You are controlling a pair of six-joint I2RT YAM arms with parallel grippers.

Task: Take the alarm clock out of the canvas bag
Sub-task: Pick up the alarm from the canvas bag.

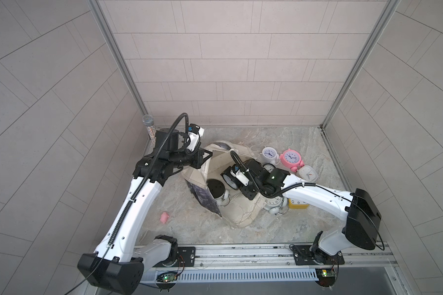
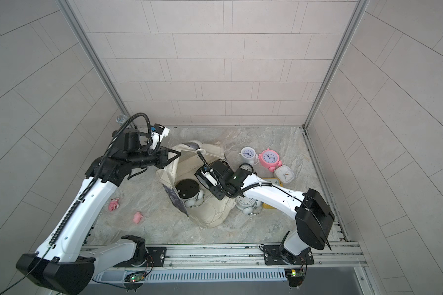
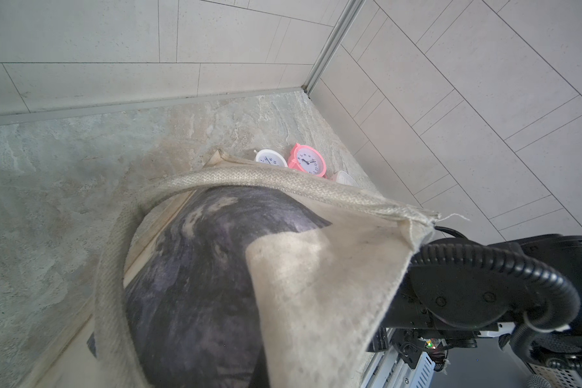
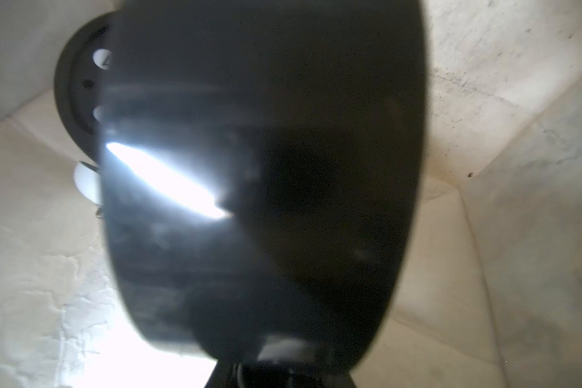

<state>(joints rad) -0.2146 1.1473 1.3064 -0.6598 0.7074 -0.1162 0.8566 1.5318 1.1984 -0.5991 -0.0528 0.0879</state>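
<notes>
Black alarm clock (image 1: 226, 176) hangs gripped in your right claw (image 1: 231, 179) at the open mouth of the canvas bag (image 1: 243, 212), while your left claw (image 1: 207, 155) is clamped on the bag's rim.

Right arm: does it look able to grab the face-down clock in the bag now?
Probably not yet: the right gripper seems shut on a black clock. Otherwise the way looks free: the face-down clock lies uncovered beside it, and the left gripper holds the bag open.
</notes>
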